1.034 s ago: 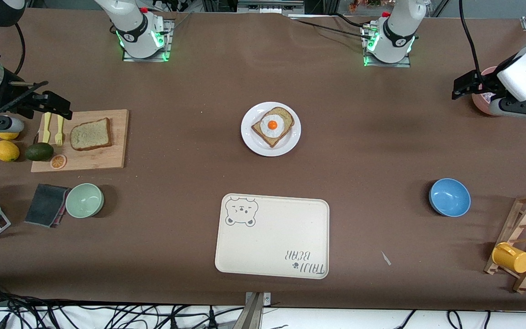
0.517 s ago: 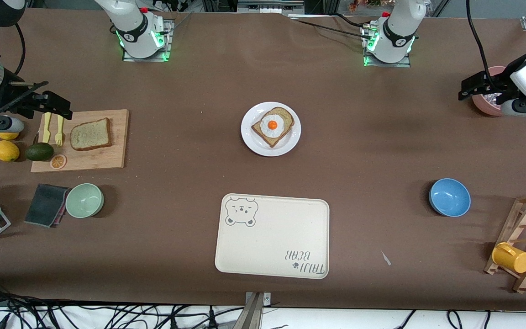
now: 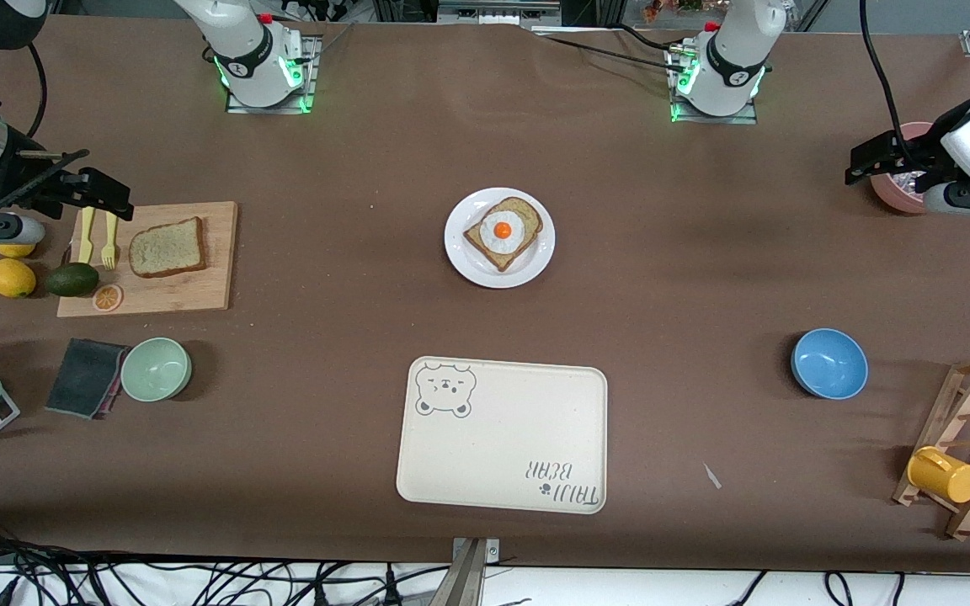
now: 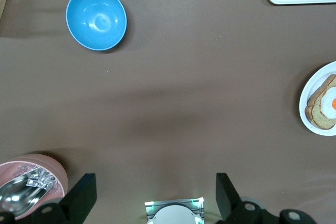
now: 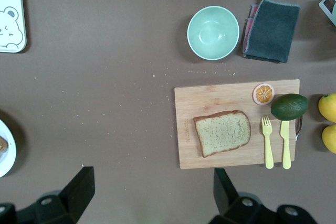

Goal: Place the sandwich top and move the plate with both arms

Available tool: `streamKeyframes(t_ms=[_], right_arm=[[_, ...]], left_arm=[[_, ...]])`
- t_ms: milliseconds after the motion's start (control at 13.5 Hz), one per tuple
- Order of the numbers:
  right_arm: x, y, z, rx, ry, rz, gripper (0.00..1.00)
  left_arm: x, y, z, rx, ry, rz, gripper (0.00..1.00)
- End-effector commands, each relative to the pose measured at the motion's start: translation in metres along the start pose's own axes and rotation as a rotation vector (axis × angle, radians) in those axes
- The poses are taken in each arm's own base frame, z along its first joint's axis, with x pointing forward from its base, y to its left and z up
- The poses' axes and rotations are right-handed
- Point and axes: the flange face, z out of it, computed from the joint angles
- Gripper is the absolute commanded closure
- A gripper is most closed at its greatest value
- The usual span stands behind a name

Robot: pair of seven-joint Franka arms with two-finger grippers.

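Observation:
The sandwich top is a plain brown slice lying on a wooden cutting board toward the right arm's end of the table; the right wrist view shows the sandwich top too. The white plate sits mid-table with a bread slice bearing a fried egg. My right gripper hangs open and holds nothing over the board's end by the yellow cutlery, its open fingers framing the right gripper view. My left gripper hovers open and holds nothing beside a pink bowl. The left gripper sees the plate far off.
A cream bear-printed tray lies nearer the front camera than the plate. A blue bowl and a wooden rack with a yellow mug sit toward the left arm's end. A green bowl, dark cloth, avocado and lemons crowd the board.
The left arm has barely moved. The right arm, the bread and the plate have not moved.

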Motion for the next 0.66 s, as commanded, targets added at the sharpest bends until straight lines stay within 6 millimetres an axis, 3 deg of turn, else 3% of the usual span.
streamKeyframes(t_ms=[0, 369, 591], right_arm=[[-0.004, 0.0, -0.001, -0.011, 0.002, 0.004, 0.0], [0.01, -0.009, 0.015, -0.009, -0.023, -0.034, 0.0], [0.031, -0.032, 0.072, -0.064, -0.143, -0.081, 0.0]], left_arm=[[0.0, 0.002, -0.006, -0.027, -0.001, -0.001, 0.0], [0.0, 0.002, -0.006, -0.027, -0.002, -0.001, 0.0], [0.0, 0.002, -0.006, -0.027, -0.002, -0.001, 0.0]])
